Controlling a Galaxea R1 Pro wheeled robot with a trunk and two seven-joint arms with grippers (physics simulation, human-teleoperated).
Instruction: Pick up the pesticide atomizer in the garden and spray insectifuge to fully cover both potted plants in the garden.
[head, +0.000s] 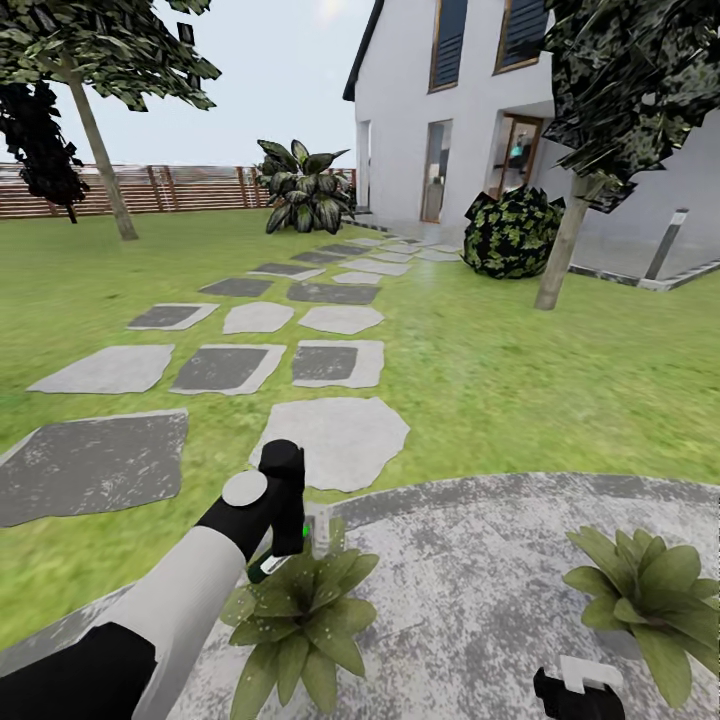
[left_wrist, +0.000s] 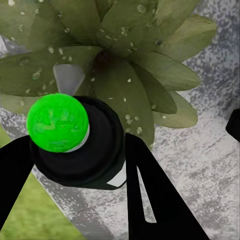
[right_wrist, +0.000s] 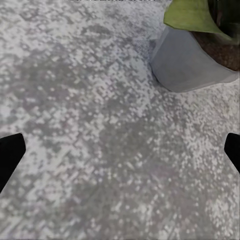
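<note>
The left gripper (head: 283, 548), black at the end of a white and black arm, hangs just above the nearer of the 2 potted plants (head: 297, 620), a low rosette of broad pointed green leaves with pale speckles standing on the round grey mottled paved patio (head: 470, 570) at its edge toward the lawn. In the left wrist view the 2 black fingers (left_wrist: 150, 185) are pinched on either side of the pesticide atomizer (left_wrist: 80, 145), a slim bottle seen from above with a black top and a bright green round cap; a corner of its white label shows below the collar. The bottle sits directly over the speckled leaves (left_wrist: 125, 75), whose surfaces carry pale droplets. The 2nd potted plant (head: 650, 595) stands well apart from the 1st, on the same patio toward the robot's right. The right gripper (head: 578, 692) is low near that plant; in the right wrist view its dark fingertips (right_wrist: 10, 152) are spread wide over bare paving, with the small grey pot (right_wrist: 187, 67) near them. Beyond the patio, grey stepping stones (head: 340, 440) cross the green lawn (head: 560, 380) toward a white house (head: 450, 100) and a brown slatted fence (head: 180, 188).
</note>
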